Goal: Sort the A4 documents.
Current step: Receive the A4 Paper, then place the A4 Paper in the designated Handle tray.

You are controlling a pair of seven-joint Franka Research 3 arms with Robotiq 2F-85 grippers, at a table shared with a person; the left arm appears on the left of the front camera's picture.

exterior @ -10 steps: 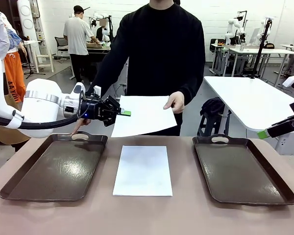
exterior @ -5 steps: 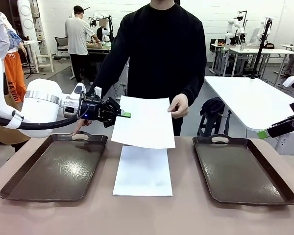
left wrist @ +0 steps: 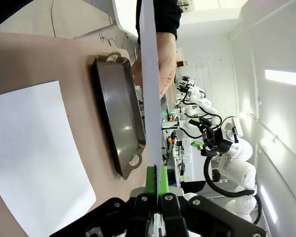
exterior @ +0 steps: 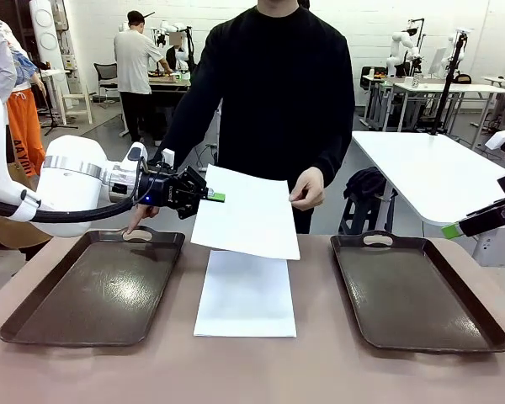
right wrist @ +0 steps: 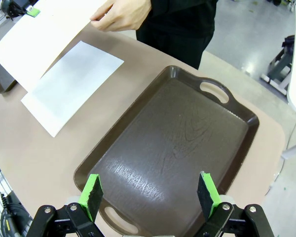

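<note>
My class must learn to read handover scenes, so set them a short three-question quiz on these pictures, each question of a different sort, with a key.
1. Fill in: the right gripper, aimed at the right tray, has its jaws ____.
2. True or false: the left gripper is open, clear of the raised sheet.
3. Where is the flat sheet? A) in the right tray B) on the table C) clamped in the right gripper
Key: 1 open; 2 false, it is shut on the sheet's edge; 3 B.
</note>
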